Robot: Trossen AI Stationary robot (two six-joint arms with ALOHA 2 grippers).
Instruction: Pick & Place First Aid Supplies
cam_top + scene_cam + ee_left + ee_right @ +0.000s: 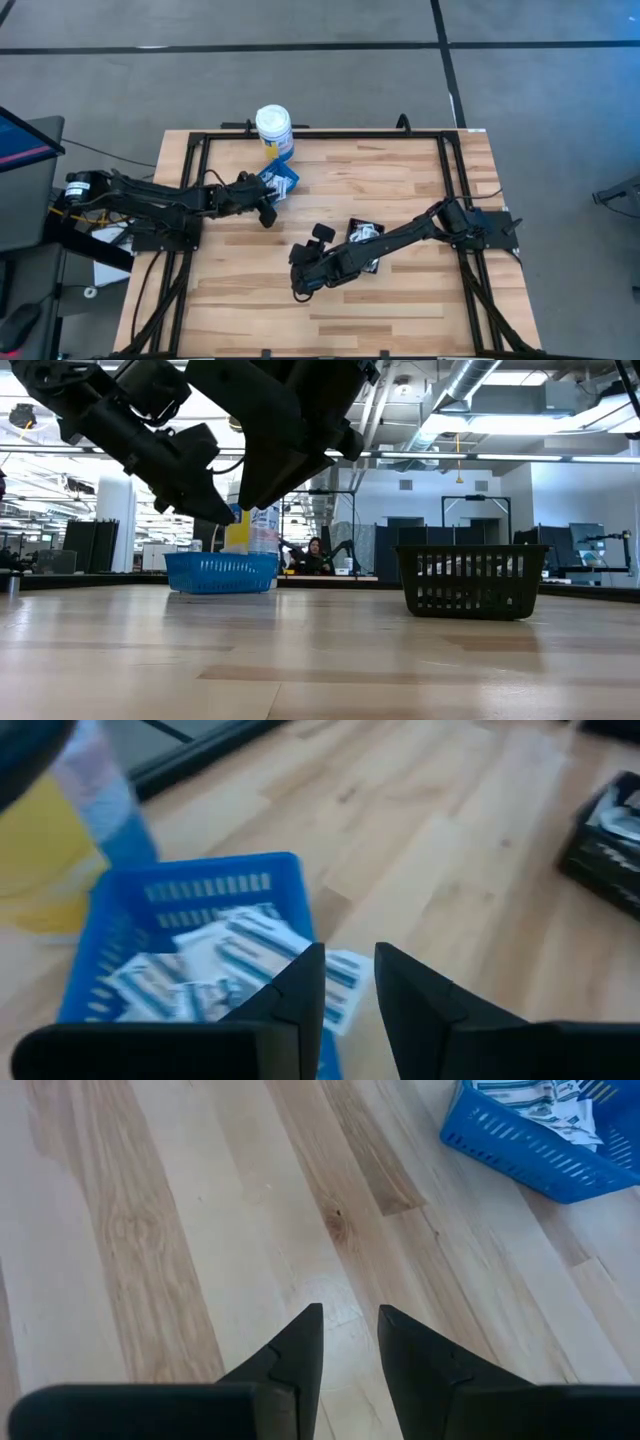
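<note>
White first aid packets (pixel 215 965) lie heaped in a small blue tray (pixel 281 181) near the table's far edge. One packet (pixel 343 982) overhangs the tray's rim. My left gripper (pixel 350 982) hovers open just above that rim, its tips (pixel 226 517) clear of the tray and nothing between them. More white packets (pixel 366 231) lie in a black tray (pixel 372 262) at mid-table. My right gripper (pixel 350 1330) stands open over bare wood (pixel 200 1230) toward the near edge, the blue tray (pixel 535 1140) farther off.
A white bottle with a yellow label (pixel 273 128) stands just beyond the blue tray at the far edge. In the low view the black tray shows as a slatted basket (pixel 470 580) to the right. Bare wood lies near the front (pixel 330 320). A person sits in the room behind (pixel 316 552).
</note>
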